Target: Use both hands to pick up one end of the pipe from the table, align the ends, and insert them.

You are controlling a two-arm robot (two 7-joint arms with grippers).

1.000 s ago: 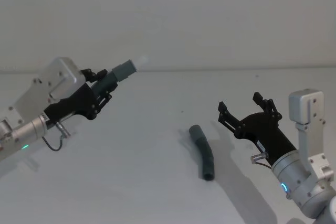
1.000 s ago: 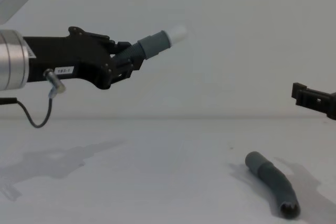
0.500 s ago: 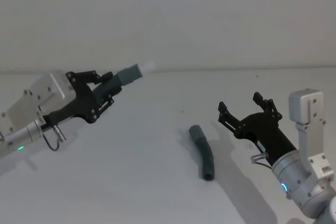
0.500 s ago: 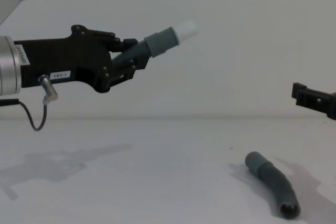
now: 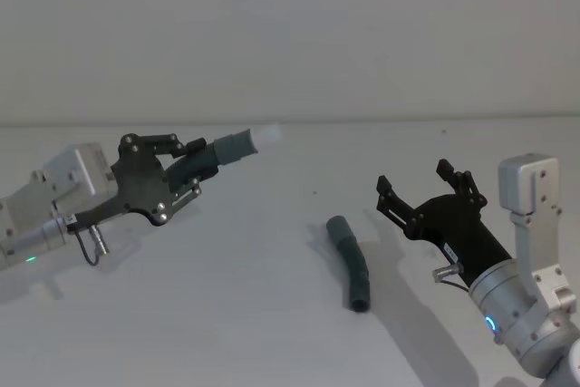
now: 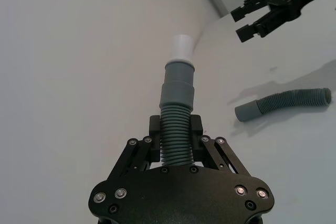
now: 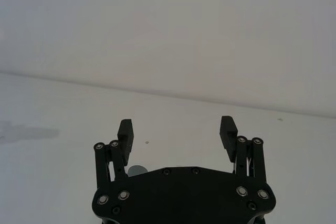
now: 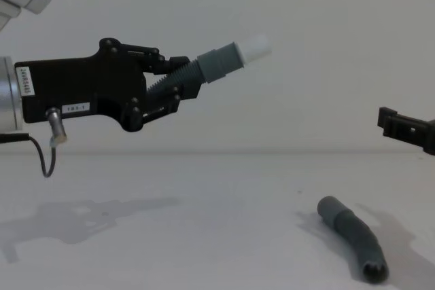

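Above the left half of the surface (image 5: 227, 305): left gripper (image 5: 188, 166) raised clear, jaws closed on the ribbed middle of one pipe piece (image 5: 222, 149). From the left wrist view: ribbed section seated between both linkage fingers (image 6: 218, 150), smooth grey cuff beyond them, white plug tip (image 6: 182, 48) at the far end. Piece tilted slightly upward, tip directed toward the robot's right. Held clear of the surface, with its shadow cast below in the chest view.

On the right side: right gripper (image 5: 414, 178) hovering over the surface, jaws spread wide and unloaded. Confirmed in the right wrist view: both fingertips (image 7: 125, 129) well apart, bare surface beyond them.

Between the two grippers: second pipe piece (image 5: 353, 265) lying flat on the surface, nearer the right gripper but apart from it. Gently curved. One end toward the far wall, open ribbed end facing the robot. Well apart from the held piece. Ends not yet joined.
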